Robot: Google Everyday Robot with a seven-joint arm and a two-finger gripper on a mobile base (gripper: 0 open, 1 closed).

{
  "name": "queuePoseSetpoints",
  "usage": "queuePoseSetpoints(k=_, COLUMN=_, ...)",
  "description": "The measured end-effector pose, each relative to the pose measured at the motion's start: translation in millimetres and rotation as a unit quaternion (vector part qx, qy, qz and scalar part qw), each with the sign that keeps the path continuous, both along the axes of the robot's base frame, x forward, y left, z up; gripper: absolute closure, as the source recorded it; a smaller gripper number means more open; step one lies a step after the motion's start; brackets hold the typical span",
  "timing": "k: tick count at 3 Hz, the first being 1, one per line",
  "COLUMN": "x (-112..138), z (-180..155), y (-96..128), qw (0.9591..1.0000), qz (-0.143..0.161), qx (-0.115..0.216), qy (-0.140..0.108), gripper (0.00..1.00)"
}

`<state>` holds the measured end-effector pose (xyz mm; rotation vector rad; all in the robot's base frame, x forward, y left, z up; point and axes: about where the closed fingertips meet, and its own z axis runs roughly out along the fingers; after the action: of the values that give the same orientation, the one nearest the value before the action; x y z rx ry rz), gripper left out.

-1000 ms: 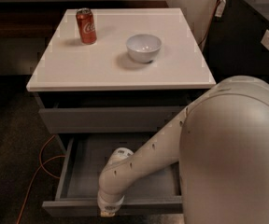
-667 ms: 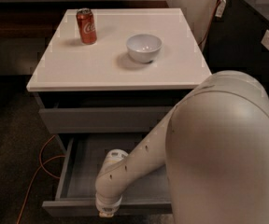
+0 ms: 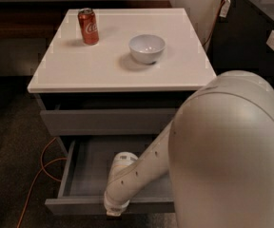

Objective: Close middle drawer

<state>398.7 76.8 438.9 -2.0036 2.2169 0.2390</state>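
The middle drawer (image 3: 87, 175) is a wide grey tray pulled far out of the cabinet, and its flat front panel (image 3: 75, 206) is near the bottom of the view. The tray looks empty. My white arm reaches down from the right across the drawer. My gripper (image 3: 112, 213) is at the front panel's top edge, right of its middle, and is mostly hidden under the wrist.
The grey upper drawer (image 3: 106, 121) is pushed in. On the white cabinet top (image 3: 70, 70) stand a red soda can (image 3: 88, 26) and a white bowl (image 3: 147, 48). An orange cable (image 3: 42, 167) lies on the dark floor at the left. A dark cabinet (image 3: 256, 37) stands at the right.
The arm's big upper link has swung left and fills more of the right side. The wrist stays at the drawer's front panel. The drawer stands about as far out.
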Motion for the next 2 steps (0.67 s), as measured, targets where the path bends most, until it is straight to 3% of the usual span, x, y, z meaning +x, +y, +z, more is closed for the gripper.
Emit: queuePoseSetpoints(k=2, x=34, z=-2, y=-20, qw=0.9987, qz=-0.015, qx=0.032, qy=-0.037, gripper=1.00)
